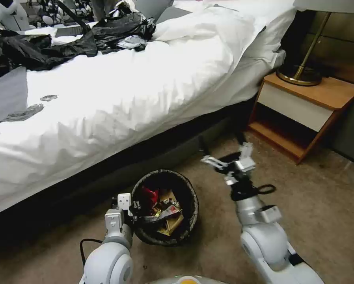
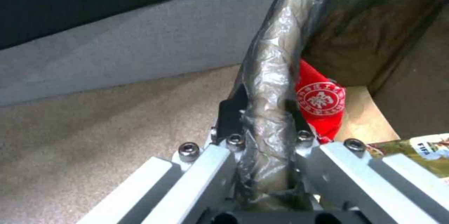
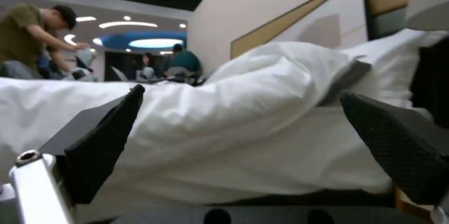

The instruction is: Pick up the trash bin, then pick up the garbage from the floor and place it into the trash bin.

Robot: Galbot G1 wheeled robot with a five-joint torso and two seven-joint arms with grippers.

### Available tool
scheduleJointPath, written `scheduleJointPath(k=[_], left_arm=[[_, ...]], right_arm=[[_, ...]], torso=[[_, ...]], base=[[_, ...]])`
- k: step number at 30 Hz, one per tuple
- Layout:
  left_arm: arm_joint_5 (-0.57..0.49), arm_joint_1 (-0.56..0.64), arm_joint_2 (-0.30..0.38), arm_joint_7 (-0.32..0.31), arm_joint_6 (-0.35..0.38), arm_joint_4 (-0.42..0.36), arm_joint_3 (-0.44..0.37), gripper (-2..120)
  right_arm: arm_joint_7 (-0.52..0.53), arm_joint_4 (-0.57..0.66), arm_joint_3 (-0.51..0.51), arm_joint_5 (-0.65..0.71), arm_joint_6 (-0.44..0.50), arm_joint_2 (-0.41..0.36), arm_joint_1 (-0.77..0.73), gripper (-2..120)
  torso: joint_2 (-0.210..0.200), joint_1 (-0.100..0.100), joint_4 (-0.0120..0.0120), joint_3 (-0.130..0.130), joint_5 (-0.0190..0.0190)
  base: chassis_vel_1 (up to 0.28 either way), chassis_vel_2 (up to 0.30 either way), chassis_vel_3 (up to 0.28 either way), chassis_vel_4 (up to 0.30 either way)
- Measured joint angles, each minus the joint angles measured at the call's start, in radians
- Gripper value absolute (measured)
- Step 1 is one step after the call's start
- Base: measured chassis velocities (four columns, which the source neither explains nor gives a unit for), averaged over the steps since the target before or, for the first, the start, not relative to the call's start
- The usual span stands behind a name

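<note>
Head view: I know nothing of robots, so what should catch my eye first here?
The trash bin on the carpet beside the bed, holding red and yellow garbage. The left hand is clamped on its bag-covered rim. The right hand hangs open and empty above the carpet, near the nightstand.

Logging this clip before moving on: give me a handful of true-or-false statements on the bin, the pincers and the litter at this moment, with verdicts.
1. The left pincer is clamped on the rim of the trash bin. True.
2. The right pincer holds a crushed cup. False: its fingers are spread apart with nothing between them, and it faces the bed.
3. The trash bin is empty. False: garbage lies inside, including a red piece and coloured wrappers.
4. The trash bin has a dark bag liner folded over its rim. True.
5. The trash bin stands on the nightstand. False: it is low over the carpet beside the bed, in front of the robot.
</note>
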Motion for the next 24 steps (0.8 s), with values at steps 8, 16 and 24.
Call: scheduleJointPath(k=[8, 16, 24], left_arm=[[-0.003, 0.007, 0.001, -0.001, -0.001, -0.015, -0.004, 0], [-0.007, 0.008, 0.001, -0.001, -0.001, -0.023, -0.009, 0], [-0.012, 0.002, 0.003, -0.001, 0.0, -0.025, -0.01, 0]], right_arm=[[-0.007, -0.083, 0.027, -0.01, 0.058, 0.011, -0.001, 100], [-0.012, -0.107, 0.011, -0.022, 0.059, 0.025, 0.0, 100], [-0.014, -0.114, 0.011, -0.044, 0.041, 0.025, -0.02, 100]], torso=[[0.0, 0.0, 0.0003, 0.0, -0.0002], [0.0, 0.0, 0.0002, 0.0, -0.0003], [0.0, 0.0, 0.0001, 0.0, -0.0002]], base=[[0.0, 0.0, 0.0, 0.0], [0.0, 0.0, 0.0, 0.0], [0.013, 0.014, 0.014, 0.016]])
